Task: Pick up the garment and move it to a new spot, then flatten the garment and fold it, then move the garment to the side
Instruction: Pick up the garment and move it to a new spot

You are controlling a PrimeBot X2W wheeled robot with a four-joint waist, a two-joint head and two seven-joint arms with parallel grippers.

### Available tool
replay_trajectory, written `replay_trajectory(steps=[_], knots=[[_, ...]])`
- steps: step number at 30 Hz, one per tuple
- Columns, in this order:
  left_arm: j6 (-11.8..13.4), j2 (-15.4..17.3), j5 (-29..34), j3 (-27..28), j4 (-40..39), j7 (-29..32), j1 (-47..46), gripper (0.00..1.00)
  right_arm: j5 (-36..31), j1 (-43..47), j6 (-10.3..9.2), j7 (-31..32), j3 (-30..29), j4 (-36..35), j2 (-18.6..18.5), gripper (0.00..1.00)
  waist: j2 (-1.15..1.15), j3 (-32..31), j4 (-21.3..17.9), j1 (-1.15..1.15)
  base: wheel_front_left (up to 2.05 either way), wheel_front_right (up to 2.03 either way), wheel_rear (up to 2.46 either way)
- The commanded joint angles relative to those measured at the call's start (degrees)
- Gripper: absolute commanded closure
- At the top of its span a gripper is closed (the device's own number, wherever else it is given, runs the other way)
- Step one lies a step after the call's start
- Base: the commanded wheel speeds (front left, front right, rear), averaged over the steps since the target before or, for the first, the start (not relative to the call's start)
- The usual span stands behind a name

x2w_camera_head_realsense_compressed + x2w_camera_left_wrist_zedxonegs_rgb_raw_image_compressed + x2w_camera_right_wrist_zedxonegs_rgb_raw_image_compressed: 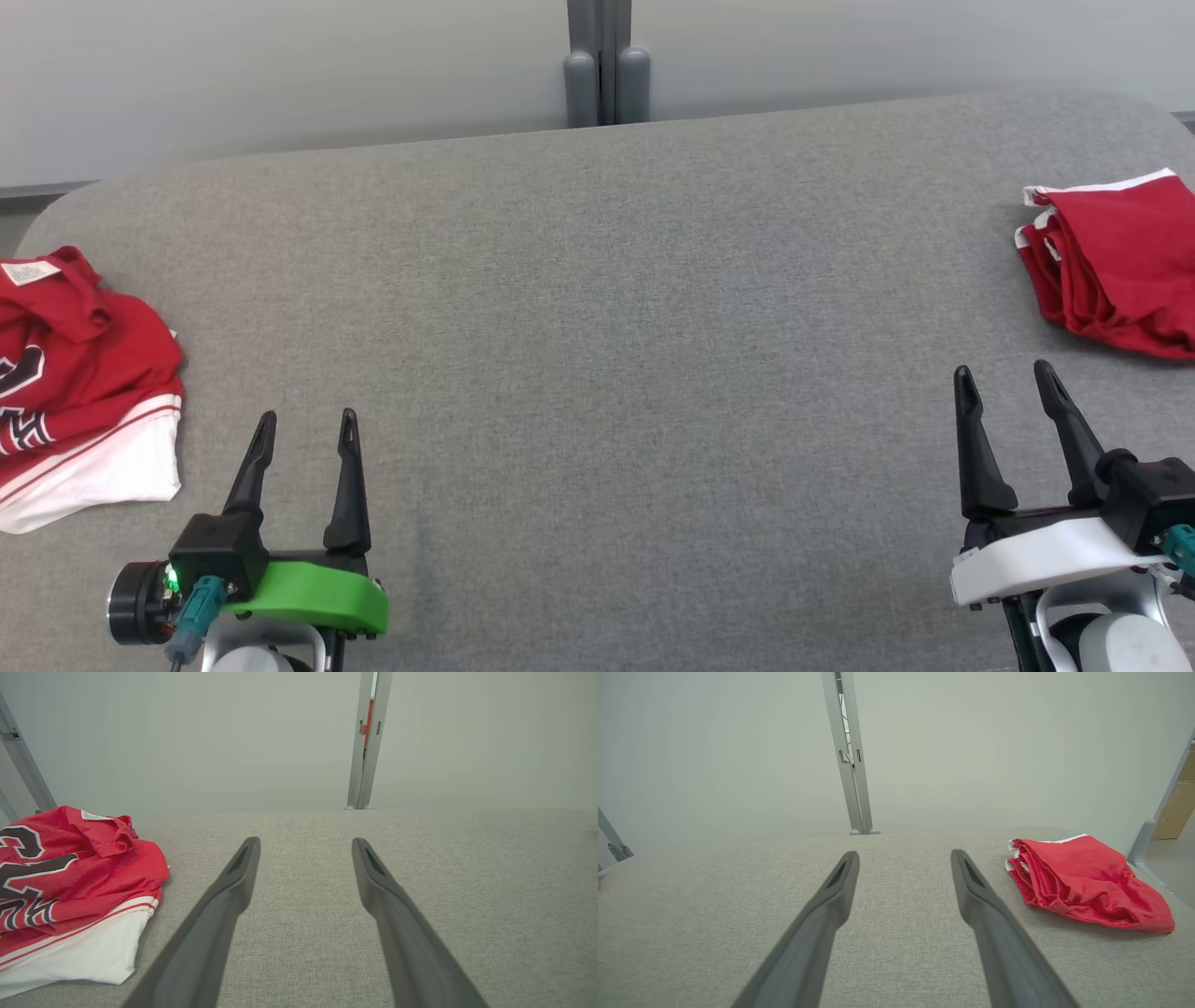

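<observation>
A crumpled red and white jersey garment [84, 373] with dark lettering lies at the table's left edge, seen again in the left wrist view [70, 882]. My left gripper [308, 415] stands open just right of it, apart from it, fingers empty [306, 841]. A second red garment [1120, 261] with white trim lies folded at the far right. My right gripper [1002, 369] is open and empty a little in front of it; in the right wrist view [905, 853] that folded garment [1083, 877] sits to the right of the fingers.
Everything rests on a grey fabric-covered table [597, 327] with rounded far corners. A grey upright post [605, 65] stands behind its far edge against a pale wall. The table's right edge runs close past the folded garment.
</observation>
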Motion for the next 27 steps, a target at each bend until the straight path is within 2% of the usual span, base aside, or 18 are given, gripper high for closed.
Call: replay_trajectory(steps=[1,6,19,27], knots=[[-0.2,0.0,0.3,0.3,0.0,-0.2,-0.8,0.00,-0.4,0.7,-0.09,-0.1,-0.1,-0.8,0.0,0.00,0.00,0.4,1.1,0.00,0.00,0.00,0.00],[-0.5,-0.4,0.9,0.6,0.0,-0.2,-2.3,0.00,-1.0,-0.1,-0.09,0.8,0.2,-2.8,0.0,0.00,0.00,1.3,4.6,0.00,0.00,0.00,0.00],[-1.3,-1.8,1.7,4.4,0.1,-0.2,-5.0,0.00,-1.1,-2.2,-0.09,3.9,2.6,-6.6,-1.9,0.00,0.00,2.9,18.0,0.00,0.00,0.00,0.00],[-2.1,-2.9,2.3,6.7,-0.2,-0.2,-5.9,0.00,-1.2,-2.5,-0.09,5.5,2.9,-8.1,-2.6,0.00,0.00,4.4,23.3,0.00,0.00,0.00,0.00]])
